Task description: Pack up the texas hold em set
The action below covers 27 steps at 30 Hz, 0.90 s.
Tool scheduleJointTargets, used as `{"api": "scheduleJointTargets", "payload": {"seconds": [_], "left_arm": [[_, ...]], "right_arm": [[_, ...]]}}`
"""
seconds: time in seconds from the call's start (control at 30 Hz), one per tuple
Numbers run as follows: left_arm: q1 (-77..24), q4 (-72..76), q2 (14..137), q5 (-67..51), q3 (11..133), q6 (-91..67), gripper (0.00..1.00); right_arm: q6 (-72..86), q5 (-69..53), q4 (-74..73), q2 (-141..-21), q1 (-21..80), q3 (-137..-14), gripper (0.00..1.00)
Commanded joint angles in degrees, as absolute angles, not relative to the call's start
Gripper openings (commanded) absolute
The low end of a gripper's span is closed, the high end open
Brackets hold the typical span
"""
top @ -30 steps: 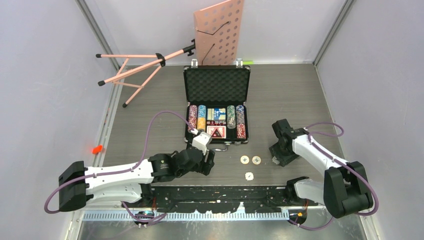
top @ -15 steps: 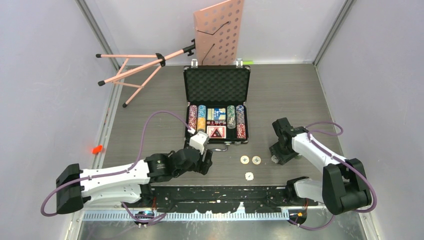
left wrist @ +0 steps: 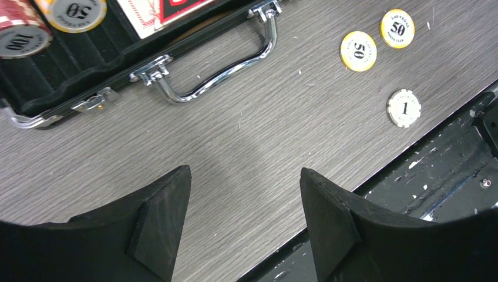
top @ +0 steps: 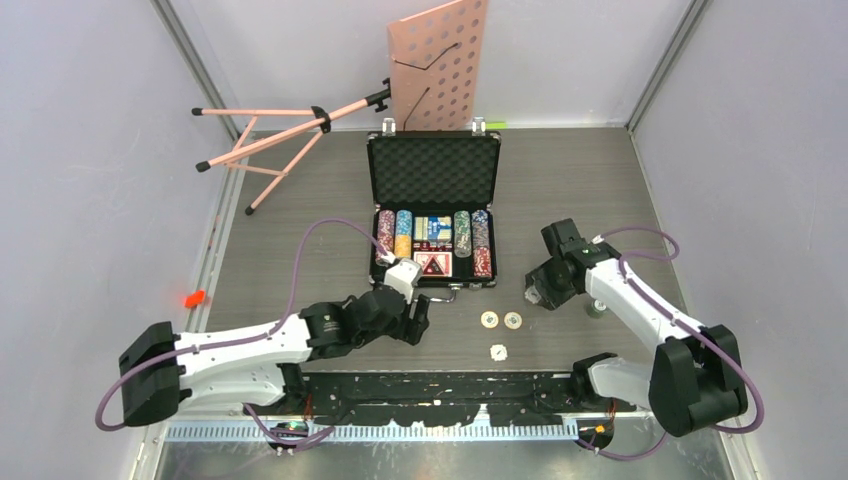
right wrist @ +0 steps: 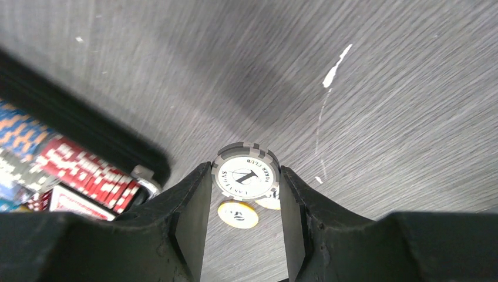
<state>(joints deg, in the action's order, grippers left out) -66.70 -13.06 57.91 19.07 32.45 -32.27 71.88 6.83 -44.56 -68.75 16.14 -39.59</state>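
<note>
Grey wood-grain table (top: 290, 210) carries everything, so anything you drop has a long flat run to roll on. At the back the pink music stand (top: 437, 62) rests well apart from the work and should not trouble you.

Your black briefcase (top: 433, 172) sits open mid-table, lid back. Its chip rows (top: 460, 235) and card decks (top: 432, 228) look close to full. I judge a tight slot to be your main hazard, since pushing one more chip in could jam it or tip its neighbours.

Your left gripper (left wrist: 245, 182) hangs wide open and empty just beside the chrome handle (left wrist: 217, 73). A careless sweep there could catch the handle and shift the case under the other arm.

Your right gripper (top: 537, 296), off the case's near right corner, is closed on a grey-edged 1 chip (right wrist: 246, 175). It pinches the chip by the rim only, face towards the wrist camera. That hold bears on two small spots, so the chip may pivot or squirt out if you swing fast or release early.

Below it two yellow 50 chips (left wrist: 358, 50) and a white 1 chip (left wrist: 404, 107) lie loose near the front edge, where a falling chip could knock them off
</note>
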Motion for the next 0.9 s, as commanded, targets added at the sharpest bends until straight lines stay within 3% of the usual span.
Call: {"api": "scheduleJointTargets", "payload": {"seconds": [0.0,0.27,0.63,0.87], "left_arm": [[-66.3,-4.8,62.5,15.5,35.6,-31.9,0.71],[-65.6,14.8,75.2,7.3,41.4,-37.3,0.85],[-58.4,35.5,87.7,-1.7,43.7,-55.9,0.67],[-56.9,42.4,94.4,-5.8,45.2,-61.0,0.66]], "right_arm": [[71.2,5.5,-47.4,-66.0,16.4,-43.4,0.41],[71.7,1.8,-48.6,-64.8,19.2,-47.0,0.41],[73.8,-1.4,-49.2,-61.0,23.2,-50.5,0.41],[75.0,-3.2,-47.6,-58.2,23.4,-49.8,0.41]]}}
